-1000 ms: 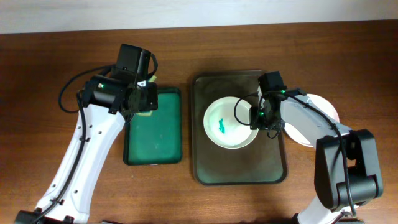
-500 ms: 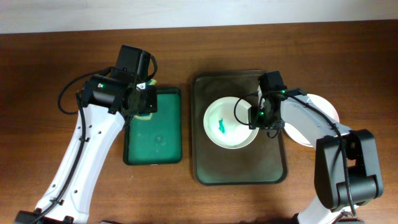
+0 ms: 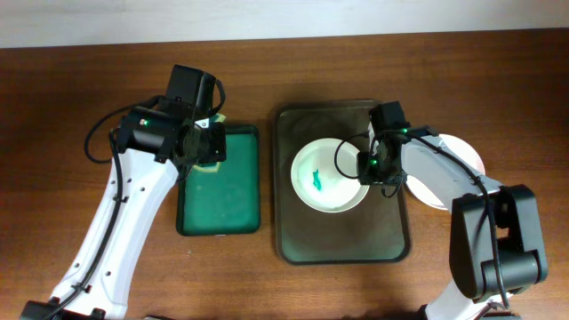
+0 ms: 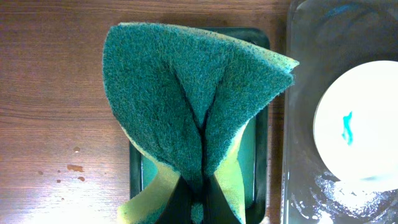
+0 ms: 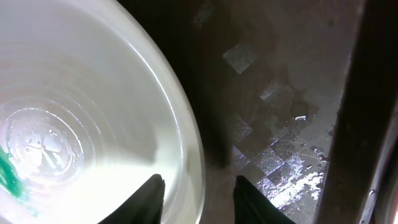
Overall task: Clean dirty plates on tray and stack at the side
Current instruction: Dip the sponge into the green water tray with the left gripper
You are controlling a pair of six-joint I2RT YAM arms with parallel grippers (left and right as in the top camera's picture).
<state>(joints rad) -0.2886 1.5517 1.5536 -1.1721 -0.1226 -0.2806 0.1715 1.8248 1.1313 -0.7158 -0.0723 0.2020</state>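
Note:
One white plate [image 3: 327, 178] with a teal smear [image 3: 316, 180] lies in the dark tray [image 3: 342, 236]. My right gripper [image 3: 364, 169] is low at the plate's right rim. In the right wrist view the right gripper [image 5: 199, 178] is open and straddles the rim of the plate [image 5: 81, 124]: one finger [image 5: 152, 199] is inside, the other over the wet tray [image 5: 273, 124]. My left gripper [image 4: 198, 208] is shut on a folded green-and-yellow sponge [image 4: 193, 93] held above the green tray [image 3: 222, 200]. Another white plate [image 3: 462, 156] lies right of the tray, partly under the right arm.
The small green tray [image 4: 261, 155] sits just left of the dark tray [image 4: 305, 93] with a narrow strip of wooden table between them. Water film and droplets cover the dark tray's floor. A pale wall borders the table's far edge.

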